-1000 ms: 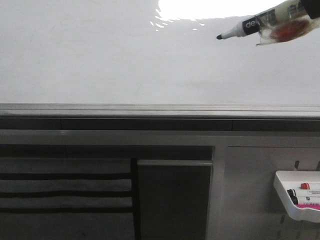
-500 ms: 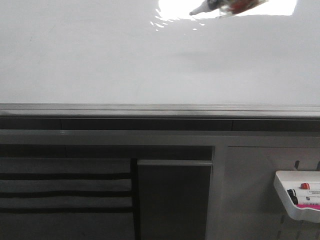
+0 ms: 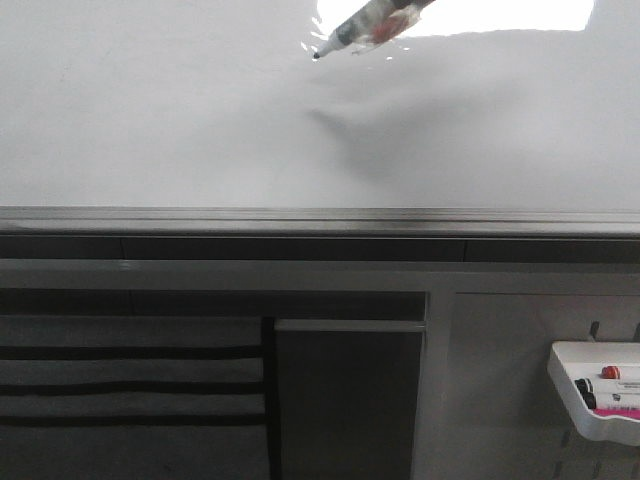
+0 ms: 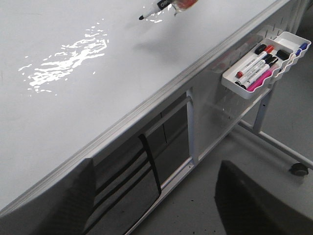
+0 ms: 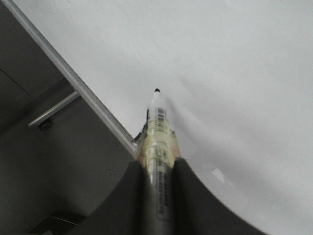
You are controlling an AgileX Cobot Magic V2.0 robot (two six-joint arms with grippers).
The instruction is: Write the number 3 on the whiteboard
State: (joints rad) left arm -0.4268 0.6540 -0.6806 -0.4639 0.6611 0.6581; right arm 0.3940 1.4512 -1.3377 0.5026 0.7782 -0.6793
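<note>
Your right gripper (image 5: 157, 171), closed tight on a marker (image 5: 157, 132), holds the black tip at the upper part of the whiteboard (image 3: 180, 130), contact unclear. No stroke of the number 3 shows, so the whole digit remains; your left gripper's opening cannot be told.

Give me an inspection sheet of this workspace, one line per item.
Surface: whiteboard glossy white, strong glare, grey rail along its lower edge.
Job's things: marker with its dark tip aimed at the board; contact cannot be told. No number 3 drawn yet.
Clutter: white tray of markers hangs beside the board frame.
Hands: right hand shut on the marker; left hand fingers seen only as dark edges, holding nothing seen.
Cables: nothing seen.
Surroundings: stand frame with a dark panel and a castor on a grey floor.
</note>
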